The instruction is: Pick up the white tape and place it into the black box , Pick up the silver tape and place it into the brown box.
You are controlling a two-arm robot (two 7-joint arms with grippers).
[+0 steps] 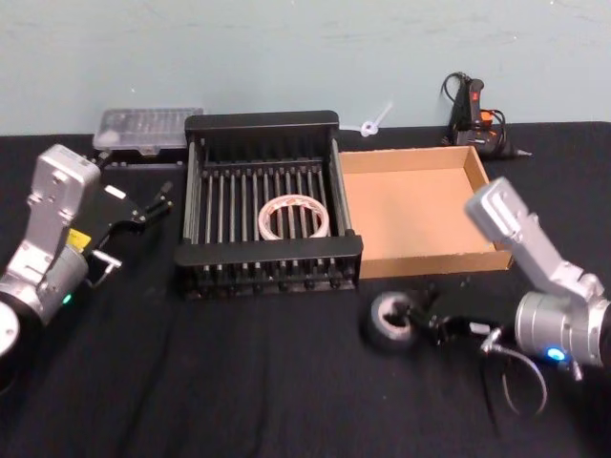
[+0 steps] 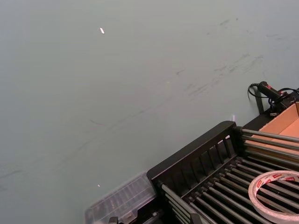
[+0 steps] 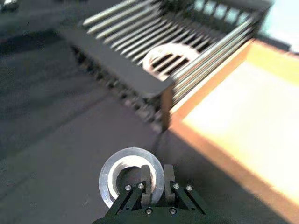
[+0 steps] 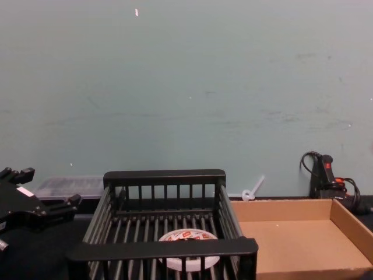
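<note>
Just above the black tabletop (image 1: 239, 382), in front of the shallow brown cardboard box (image 1: 420, 205), the small thick grey-silver tape roll (image 1: 389, 320) is held tilted. The right gripper (image 3: 156, 179) has closed its fingers (image 3: 146, 183) across the roll's wall, one inside the core, one outside; the chest view is cutting this off. The thin whitish tape ring with red print (image 1: 294, 217) is resting inside the black slatted plastic crate (image 1: 267, 124). The left gripper (image 1: 153, 205) is hanging left of the crate, fingers apart, holding nothing.
</note>
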